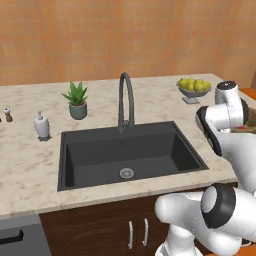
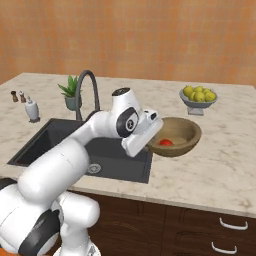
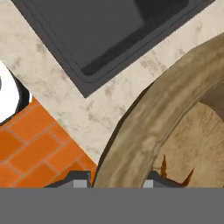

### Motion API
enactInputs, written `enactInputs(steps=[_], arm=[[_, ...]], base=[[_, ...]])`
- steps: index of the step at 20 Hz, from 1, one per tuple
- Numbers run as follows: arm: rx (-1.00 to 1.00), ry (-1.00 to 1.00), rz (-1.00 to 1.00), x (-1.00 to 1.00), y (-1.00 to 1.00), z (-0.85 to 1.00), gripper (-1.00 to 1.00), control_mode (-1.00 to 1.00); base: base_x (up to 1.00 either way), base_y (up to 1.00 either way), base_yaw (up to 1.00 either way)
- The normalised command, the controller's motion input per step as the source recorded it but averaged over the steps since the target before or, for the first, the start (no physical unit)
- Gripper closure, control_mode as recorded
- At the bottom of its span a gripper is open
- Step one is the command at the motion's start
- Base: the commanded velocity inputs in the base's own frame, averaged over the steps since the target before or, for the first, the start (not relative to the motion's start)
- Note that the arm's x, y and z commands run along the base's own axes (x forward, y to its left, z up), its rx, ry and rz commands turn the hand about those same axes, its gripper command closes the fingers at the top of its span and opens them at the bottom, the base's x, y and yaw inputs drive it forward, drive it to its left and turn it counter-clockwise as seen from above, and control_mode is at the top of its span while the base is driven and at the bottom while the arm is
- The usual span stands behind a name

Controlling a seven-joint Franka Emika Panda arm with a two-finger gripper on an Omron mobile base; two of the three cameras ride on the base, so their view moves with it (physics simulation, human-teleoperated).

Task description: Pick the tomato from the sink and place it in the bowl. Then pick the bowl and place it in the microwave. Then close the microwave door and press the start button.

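Observation:
The tan wooden bowl point(image 2: 181, 131) is held up above the marble counter just right of the black sink point(image 2: 45, 136), and the small red tomato point(image 2: 165, 142) lies inside it. My gripper point(image 2: 152, 143) is at the bowl's near left rim. In the hand view the thick bowl rim point(image 3: 144, 131) runs down between the two fingertips, and the gripper point(image 3: 116, 180) is shut on it. The sink point(image 1: 130, 155) holds only its silver drain point(image 1: 126, 173). The microwave, its door and the start button are out of view.
A grey footed bowl of yellow fruit point(image 2: 199, 97) stands behind the wooden bowl. The arched tap point(image 1: 126, 100), a potted plant point(image 1: 77, 100) and a white bottle point(image 1: 42, 125) stand behind and left of the sink. The counter edge drops to orange floor tiles point(image 3: 30, 148).

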Motion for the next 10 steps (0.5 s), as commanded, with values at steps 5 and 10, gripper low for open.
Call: enactInputs(steps=[5,10], arm=[[0.11,0.33,0.65,-0.34,0.69,0.47,1.0,-1.0],[0.14,0.08,0.45,-0.26,0.93,0.31,1.0,-1.0]], base=[[0.0,0.0,0.0],[0.0,0.0,0.0]])
